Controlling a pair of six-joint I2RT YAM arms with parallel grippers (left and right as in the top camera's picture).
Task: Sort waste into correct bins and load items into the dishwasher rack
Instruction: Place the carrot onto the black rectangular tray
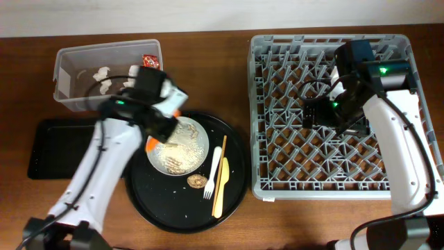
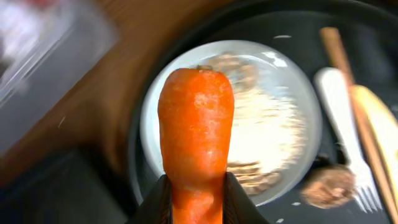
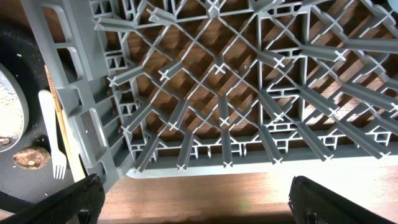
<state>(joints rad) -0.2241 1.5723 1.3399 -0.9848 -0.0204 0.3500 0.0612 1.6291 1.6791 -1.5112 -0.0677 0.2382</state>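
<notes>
Wood-brown tabletop (image 1: 208,48) runs under everything, and over its left half the left gripper (image 2: 196,202) has closed its two fingers (image 2: 155,202) on the carrot (image 2: 196,143). The jaws are narrowed onto its lower, slimmer part and the thick crown end sticks out ahead. It hangs over the far-left edge of the plate (image 1: 202,132), which sits in the round tray (image 1: 236,173). It looks lifted clear, though the wrist view is too blurred to be sure. I'd judge the carrot stiff and fairly dense, smooth-skinned and tapered, so it won't crush but could slide or swing in the pinch. A hold nearer the thick middle would be steadier. The tub (image 1: 66,76) and black tray (image 1: 48,149) lie just to the left. Across the table the right gripper (image 3: 199,202) hovers over the rack (image 1: 263,187) with jaws spread wide, holding nothing.
</notes>
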